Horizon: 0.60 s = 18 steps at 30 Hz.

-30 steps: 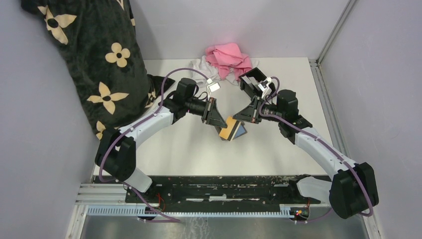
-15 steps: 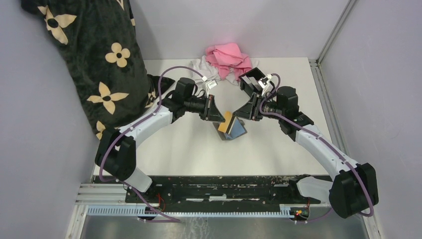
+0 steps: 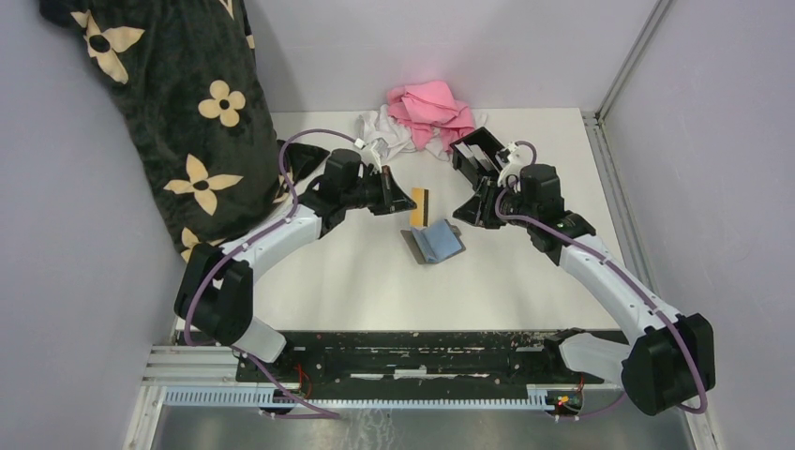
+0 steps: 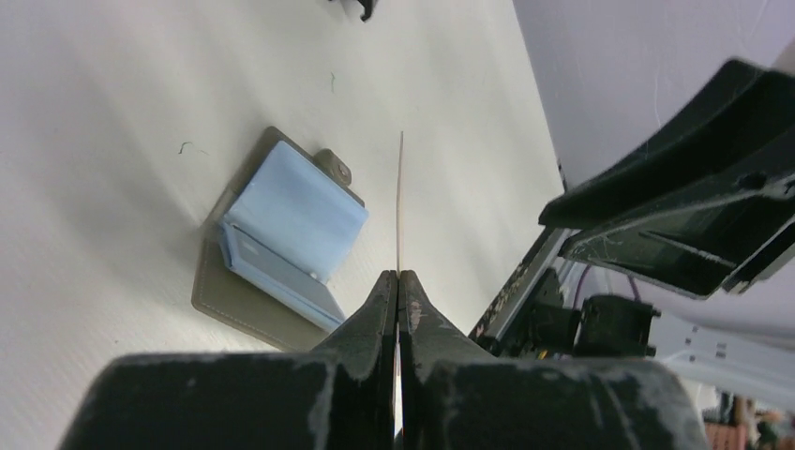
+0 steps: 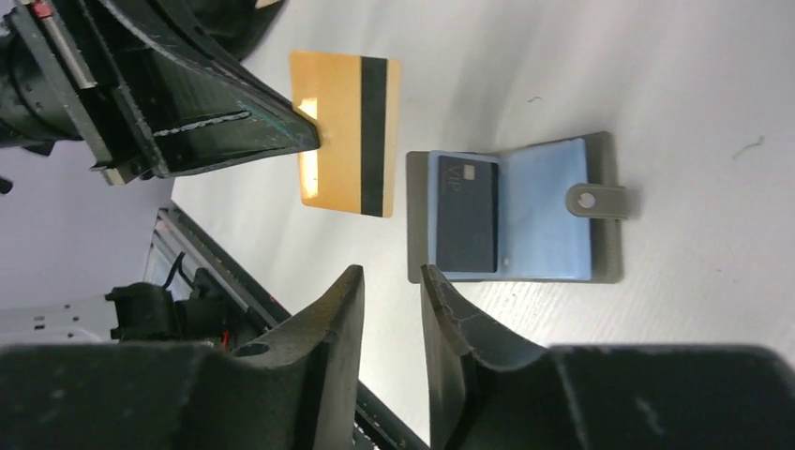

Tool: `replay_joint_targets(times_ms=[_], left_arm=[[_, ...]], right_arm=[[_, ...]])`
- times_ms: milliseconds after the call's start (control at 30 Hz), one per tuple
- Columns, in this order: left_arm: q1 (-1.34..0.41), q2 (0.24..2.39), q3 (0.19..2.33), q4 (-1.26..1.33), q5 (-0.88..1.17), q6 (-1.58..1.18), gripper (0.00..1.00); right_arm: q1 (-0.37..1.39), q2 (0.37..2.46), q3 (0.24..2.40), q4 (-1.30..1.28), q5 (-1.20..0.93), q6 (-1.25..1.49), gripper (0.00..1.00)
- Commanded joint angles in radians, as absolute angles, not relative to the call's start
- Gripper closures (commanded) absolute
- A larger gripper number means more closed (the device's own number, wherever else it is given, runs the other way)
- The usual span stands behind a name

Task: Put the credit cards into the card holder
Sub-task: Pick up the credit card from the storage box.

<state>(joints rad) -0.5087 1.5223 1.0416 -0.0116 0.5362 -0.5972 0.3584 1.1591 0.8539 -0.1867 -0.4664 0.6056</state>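
Holds orange card pinched in clenched left gripper, clear of table. Shows right gripper released, empty, open wallet just ahead. Locates blue card holder close beside right gripper.

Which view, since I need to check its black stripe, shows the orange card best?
Right wrist: the orange card faces the camera, black stripe plain, its edge pinched by the left hand. Left wrist shows it edge-on, a thin line; top external shows it small and foreshortened.
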Motion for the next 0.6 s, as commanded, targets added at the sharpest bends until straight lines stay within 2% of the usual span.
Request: replay_joint_targets(times_ms=[0, 267, 567], left_arm=[[-0.53, 1.512, 1.014, 0.113, 0.405, -0.783, 0.97], [-0.621, 1.575, 1.033, 0.141, 0.278, -0.876, 0.97], [-0.714, 1.605, 0.984, 0.129, 0.053, -0.974, 0.97]], right_arm=[[0.372, 1.176, 0.861, -0.176, -0.366, 0.557, 0.71], [0.422, 1.257, 0.841, -0.156, -0.283, 0.539, 0.9], [0.443, 1.315, 0.802, -0.126, -0.21, 0.541, 0.99]])
